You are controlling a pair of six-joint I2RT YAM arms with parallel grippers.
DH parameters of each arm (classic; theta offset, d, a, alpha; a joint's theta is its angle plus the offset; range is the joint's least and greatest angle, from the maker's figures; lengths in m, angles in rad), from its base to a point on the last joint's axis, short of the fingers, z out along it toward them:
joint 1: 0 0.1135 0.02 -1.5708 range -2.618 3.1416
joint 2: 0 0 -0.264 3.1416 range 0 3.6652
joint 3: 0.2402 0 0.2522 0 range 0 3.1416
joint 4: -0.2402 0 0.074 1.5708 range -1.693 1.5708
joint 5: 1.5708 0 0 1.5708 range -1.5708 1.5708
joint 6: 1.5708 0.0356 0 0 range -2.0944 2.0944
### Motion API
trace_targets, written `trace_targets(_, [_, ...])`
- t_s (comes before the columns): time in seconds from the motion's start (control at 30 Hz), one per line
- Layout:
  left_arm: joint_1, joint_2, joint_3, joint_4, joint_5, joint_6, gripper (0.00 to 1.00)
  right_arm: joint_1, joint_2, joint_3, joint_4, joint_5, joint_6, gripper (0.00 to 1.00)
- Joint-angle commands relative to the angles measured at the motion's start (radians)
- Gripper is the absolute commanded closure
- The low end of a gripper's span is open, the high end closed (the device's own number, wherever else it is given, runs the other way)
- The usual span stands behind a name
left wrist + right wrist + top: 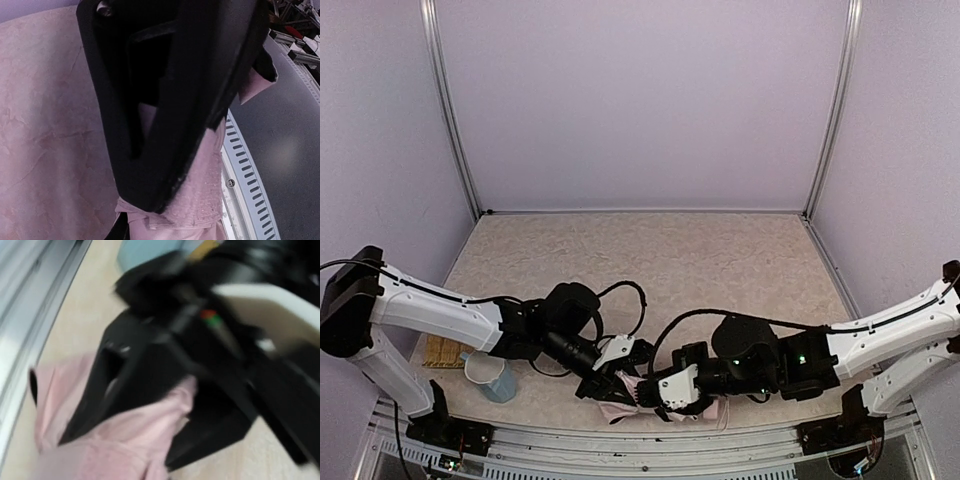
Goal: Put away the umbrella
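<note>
The umbrella (618, 408) is held up, collapsed as a bundle of pale pink fabric above the table's near edge, between the two arms. My left gripper (605, 378) holds a fold of it. In the left wrist view a broad black finger (165, 125) covers the pink cloth (200, 200). The blurred right wrist view shows a fold of the pink fabric (165, 405) pinched between the left gripper's black fingers (115, 385). My right gripper (665, 392) rests on the bundle from the right, jaws together. Nothing shows between them. Shaft and handle are hidden.
A light blue cup (490, 375) stands left of the left gripper, beside a tan patterned pad (442, 350). Black cables (630, 300) loop over the table behind the grippers. The slotted metal rail (245, 170) of the near table edge runs right beside the umbrella.
</note>
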Motion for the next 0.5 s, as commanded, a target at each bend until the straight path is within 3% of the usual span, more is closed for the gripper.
trace_targets(0.0, [0.096, 0.078, 0.082, -0.032, -0.197, -0.101, 1.00, 0.146, 0.049, 0.086, 0.007, -0.045, -0.183, 1.00])
trace_targets(0.17, [0.107, 0.137, 0.139, -0.077, -0.201, -0.109, 1.00, 0.185, 0.154, 0.115, -0.058, 0.008, -0.323, 1.00])
trace_targets(0.47, [0.114, 0.216, 0.154, -0.123, -0.202, -0.091, 1.00, 0.201, 0.276, 0.027, 0.078, 0.005, -0.423, 1.00])
